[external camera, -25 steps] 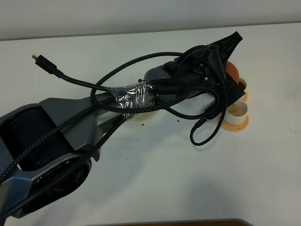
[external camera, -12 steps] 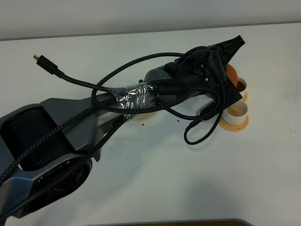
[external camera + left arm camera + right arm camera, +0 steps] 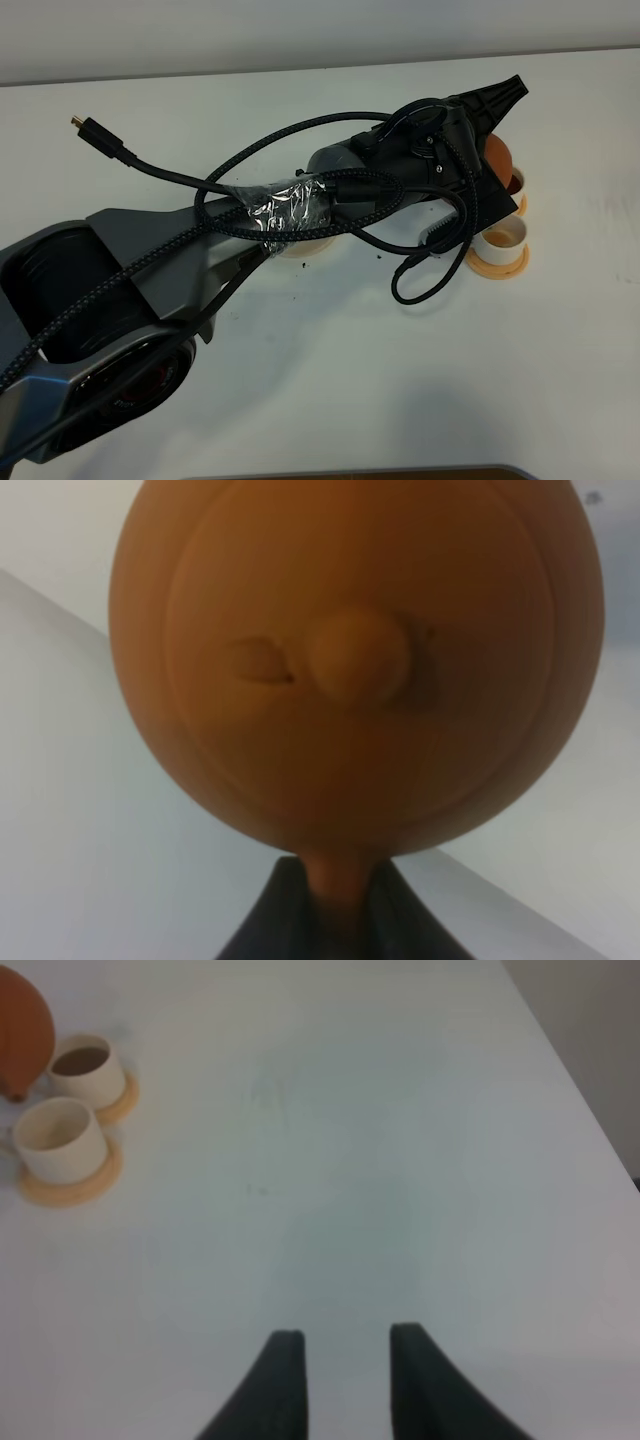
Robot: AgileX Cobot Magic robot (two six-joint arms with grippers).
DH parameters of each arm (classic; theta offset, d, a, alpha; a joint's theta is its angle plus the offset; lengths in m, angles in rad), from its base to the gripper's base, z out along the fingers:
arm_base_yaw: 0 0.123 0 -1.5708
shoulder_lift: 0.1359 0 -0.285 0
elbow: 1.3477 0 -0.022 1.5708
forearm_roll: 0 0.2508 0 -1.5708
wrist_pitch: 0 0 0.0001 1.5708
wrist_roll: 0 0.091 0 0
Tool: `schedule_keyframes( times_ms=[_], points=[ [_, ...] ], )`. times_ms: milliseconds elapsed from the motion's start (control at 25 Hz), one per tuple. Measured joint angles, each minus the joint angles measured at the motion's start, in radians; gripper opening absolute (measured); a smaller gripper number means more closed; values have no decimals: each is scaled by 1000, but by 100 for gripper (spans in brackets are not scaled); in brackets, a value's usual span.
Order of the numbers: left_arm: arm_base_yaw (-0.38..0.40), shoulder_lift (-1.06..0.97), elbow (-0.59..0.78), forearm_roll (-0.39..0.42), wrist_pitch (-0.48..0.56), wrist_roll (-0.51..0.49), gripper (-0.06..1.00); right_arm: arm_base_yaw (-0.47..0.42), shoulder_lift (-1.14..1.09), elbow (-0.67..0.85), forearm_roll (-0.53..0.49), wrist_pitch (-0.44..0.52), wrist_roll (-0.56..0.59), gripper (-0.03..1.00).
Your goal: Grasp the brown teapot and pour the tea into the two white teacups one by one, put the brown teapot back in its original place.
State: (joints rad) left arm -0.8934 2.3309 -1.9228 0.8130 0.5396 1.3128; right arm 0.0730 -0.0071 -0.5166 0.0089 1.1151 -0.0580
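One squat reddish-brown clay teapot [image 3: 497, 155], gripped by its handle in the clenched left gripper [image 3: 338, 895], hangs at 11 o'clock of two small white teacups: far teacup [image 3: 514, 183], near teacup [image 3: 503, 233]. Right gripper [image 3: 340, 1355] released, empty.

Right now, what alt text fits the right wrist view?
A white teacup holding dark tea and a second teacup holding lighter tea stand on orange saucers beside the brown teapot. The right gripper hangs open above the white table.
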Motion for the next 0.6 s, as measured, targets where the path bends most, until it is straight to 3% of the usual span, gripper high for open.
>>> schedule_keyframes(
  times_ms=[600],
  points=[
    [-17,18,0,71,-24,4,14,0,0,0,0,0,0,24]
  ],
)
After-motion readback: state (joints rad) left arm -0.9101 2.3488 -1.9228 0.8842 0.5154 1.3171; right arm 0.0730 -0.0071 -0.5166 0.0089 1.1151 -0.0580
